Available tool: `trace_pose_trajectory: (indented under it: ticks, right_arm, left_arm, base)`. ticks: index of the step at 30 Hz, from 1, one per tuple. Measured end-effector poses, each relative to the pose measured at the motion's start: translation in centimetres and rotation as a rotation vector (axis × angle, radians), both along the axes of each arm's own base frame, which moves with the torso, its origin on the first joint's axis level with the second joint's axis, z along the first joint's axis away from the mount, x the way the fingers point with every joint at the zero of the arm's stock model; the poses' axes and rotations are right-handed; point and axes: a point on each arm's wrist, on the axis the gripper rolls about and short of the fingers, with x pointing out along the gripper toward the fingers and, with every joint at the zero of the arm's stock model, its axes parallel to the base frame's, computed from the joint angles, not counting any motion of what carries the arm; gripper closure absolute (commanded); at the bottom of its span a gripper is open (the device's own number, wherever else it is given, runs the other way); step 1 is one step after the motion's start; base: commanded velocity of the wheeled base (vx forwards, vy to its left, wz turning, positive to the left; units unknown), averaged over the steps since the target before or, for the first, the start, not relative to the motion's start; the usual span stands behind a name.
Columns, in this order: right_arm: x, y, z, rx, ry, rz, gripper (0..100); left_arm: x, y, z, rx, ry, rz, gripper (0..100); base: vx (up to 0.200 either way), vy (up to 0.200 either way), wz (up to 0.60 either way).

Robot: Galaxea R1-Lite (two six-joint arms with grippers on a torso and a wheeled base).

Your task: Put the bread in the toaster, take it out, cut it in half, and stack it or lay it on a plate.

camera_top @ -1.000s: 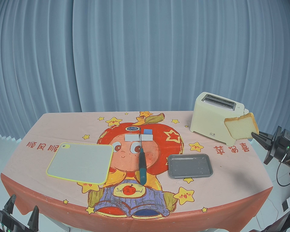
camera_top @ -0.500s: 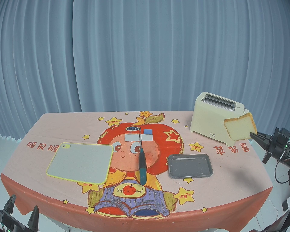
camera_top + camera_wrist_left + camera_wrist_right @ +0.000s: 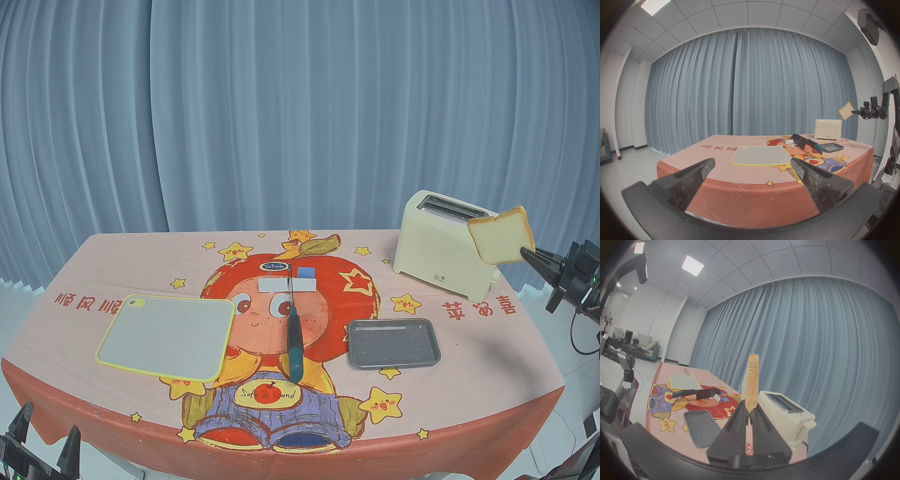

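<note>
A slice of bread point(image 3: 502, 235) hangs in the air beside the cream toaster point(image 3: 441, 244), level with its top at the table's far right. My right gripper point(image 3: 526, 253) is shut on the slice's lower corner; in the right wrist view the bread point(image 3: 752, 382) stands on edge between the closed fingers of that gripper point(image 3: 749, 410), with the toaster point(image 3: 786, 415) just beyond. My left gripper point(image 3: 752, 167) stands open and holds nothing, low off the table's near left corner. The grey plate point(image 3: 394, 343) lies in front of the toaster.
A yellow-rimmed cutting board point(image 3: 167, 336) lies at the left of the table. A knife point(image 3: 293, 337) with a teal handle lies in the middle, blade pointing away. The tablecloth's front edge point(image 3: 281, 450) curves close to me.
My right gripper has lifted the bread from in front of the toaster's side to about the height of its top. The left arm has not moved.
</note>
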Motion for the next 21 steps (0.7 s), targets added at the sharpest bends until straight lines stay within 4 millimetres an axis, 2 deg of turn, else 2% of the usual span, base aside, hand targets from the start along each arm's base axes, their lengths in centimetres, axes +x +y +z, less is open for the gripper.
trace_pose_trajectory:
  ticks: [13,21]
  right_arm:
    - [3.9,-0.9,1.3,0.083,-0.011,-0.121,100]
    - [6.5,-1.3,1.5,0.123,-0.01,-0.124,100]
  left_arm:
    - [0.0,0.0,0.0,0.0,0.0,0.0,0]
    - [0.0,0.0,0.0,0.0,0.0,0.0,0]
  base:
    - [0.0,0.0,0.0]
    - [0.0,0.0,0.0]
